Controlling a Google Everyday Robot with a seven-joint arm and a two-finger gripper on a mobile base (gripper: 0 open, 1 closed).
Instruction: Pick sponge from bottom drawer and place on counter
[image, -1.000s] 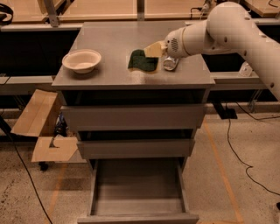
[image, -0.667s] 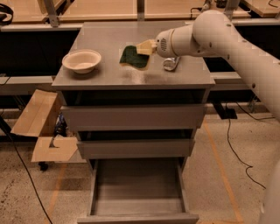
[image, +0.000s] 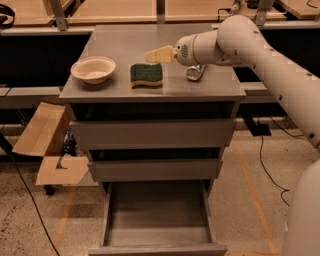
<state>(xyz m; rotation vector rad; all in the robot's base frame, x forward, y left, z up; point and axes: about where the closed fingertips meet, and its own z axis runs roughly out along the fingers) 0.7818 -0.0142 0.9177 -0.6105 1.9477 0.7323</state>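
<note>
The dark green sponge (image: 146, 74) lies flat on the grey counter (image: 125, 42), near its front edge and right of the bowl. My gripper (image: 156, 54) hovers just above and behind the sponge, open and holding nothing, with its cream fingers pointing left. The white arm reaches in from the right. The bottom drawer (image: 157, 215) is pulled out below the two wider drawers, and its grey tray holds nothing.
A cream bowl (image: 93, 68) stands on the counter's left. A small silver object (image: 195, 72) lies on the counter under my wrist. An opened cardboard box (image: 47, 145) sits on the floor at left. Cables (image: 265, 165) trail on the floor at right. Wooden tables (image: 115, 10) stand behind.
The gripper carried the sponge left across the counter and let it go. The sponge now rests on the counter nearer the front, closer to the bowl.
</note>
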